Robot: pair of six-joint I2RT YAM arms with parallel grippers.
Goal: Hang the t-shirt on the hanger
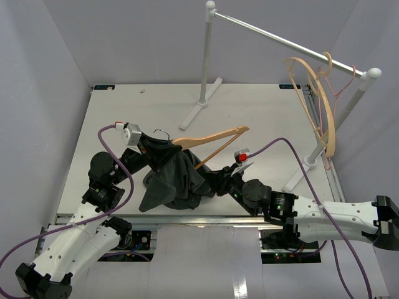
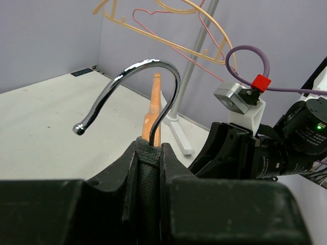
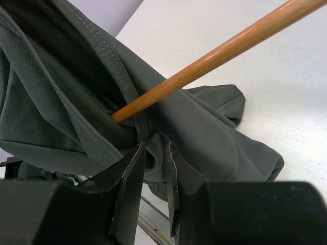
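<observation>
The dark grey-green t-shirt [image 1: 174, 177] hangs bunched over the left half of the tan wooden hanger [image 1: 215, 138], which is held above the table. My left gripper [image 1: 148, 148] is shut on the shirt's collar at the hanger's neck; in the left wrist view the collar fabric [image 2: 149, 168] sits between the jaws and the metal hook [image 2: 140, 84] rises out of it beside a wooden arm [image 2: 152, 109]. My right gripper [image 1: 213, 179] is shut on a fold of the t-shirt [image 3: 209, 127] just under the wooden bar [image 3: 214, 56], which runs into the cloth.
A clothes rack stands at the back with a white post [image 1: 204, 59], a metal rail [image 1: 274, 38] and a second post [image 1: 340, 118] at the right. Tan plastic hangers [image 1: 315, 93] and a thin pink hanger [image 1: 343, 84] hang from the rail's right end.
</observation>
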